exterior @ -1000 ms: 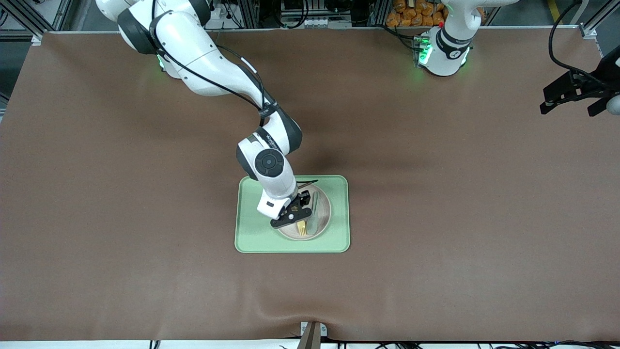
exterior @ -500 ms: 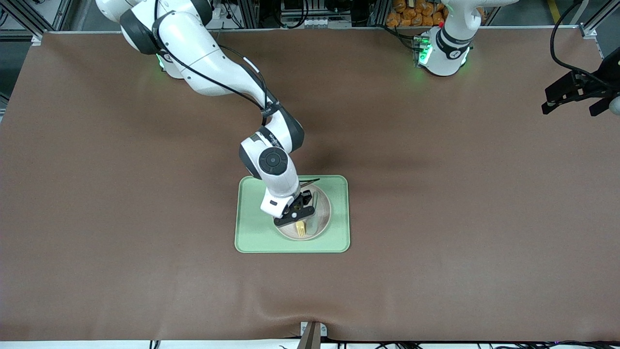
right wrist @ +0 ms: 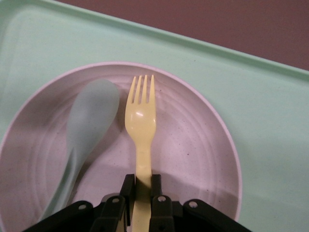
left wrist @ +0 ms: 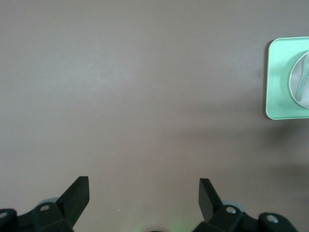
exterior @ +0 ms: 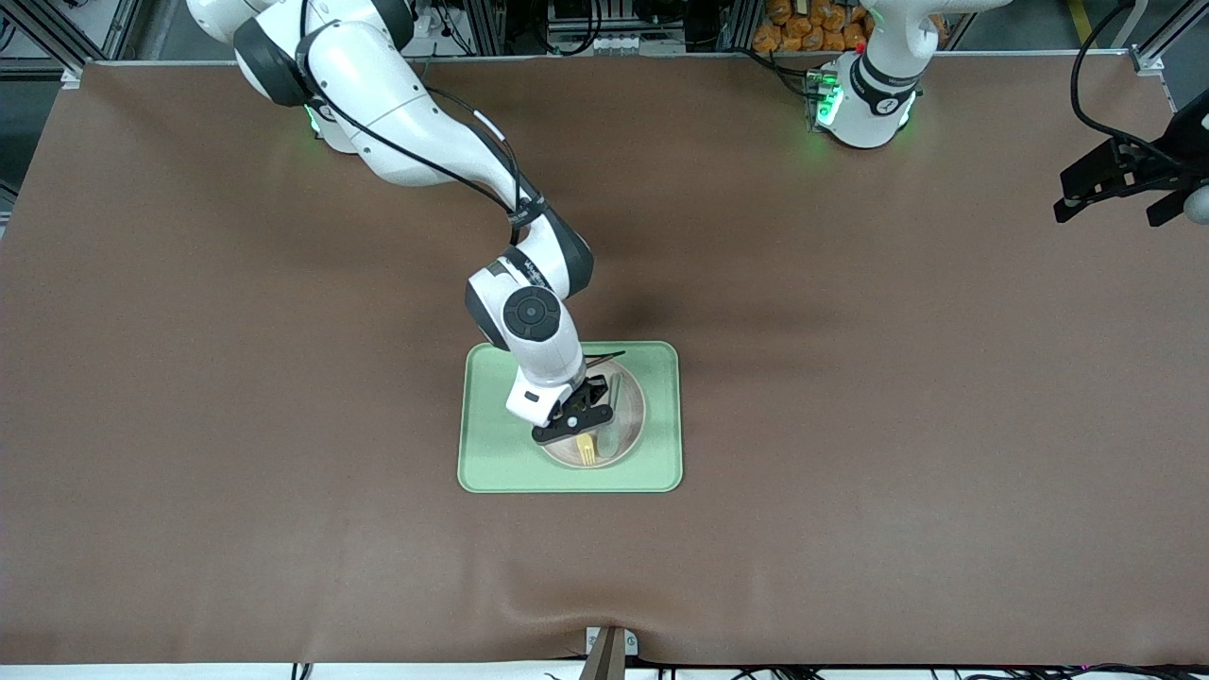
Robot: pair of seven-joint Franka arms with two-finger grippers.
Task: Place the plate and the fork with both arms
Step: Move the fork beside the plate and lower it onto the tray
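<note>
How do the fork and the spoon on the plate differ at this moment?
The fork is pale yellow with short tines; the spoon is grey-green with a smooth rounded bowl. The fork's handle is clamped between the shut fingers of the right gripper, while nothing grips the spoon. Both lie side by side on the plate, heads pointing the same way.

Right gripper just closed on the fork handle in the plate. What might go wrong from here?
1. The right gripper pinches the fork far down its handle, so the fork may pivot or slip on lifting.
2. The spoon lies right beside it in the plate; it could get nudged.
3. The left gripper waits open over bare table, away from the tray.
</note>
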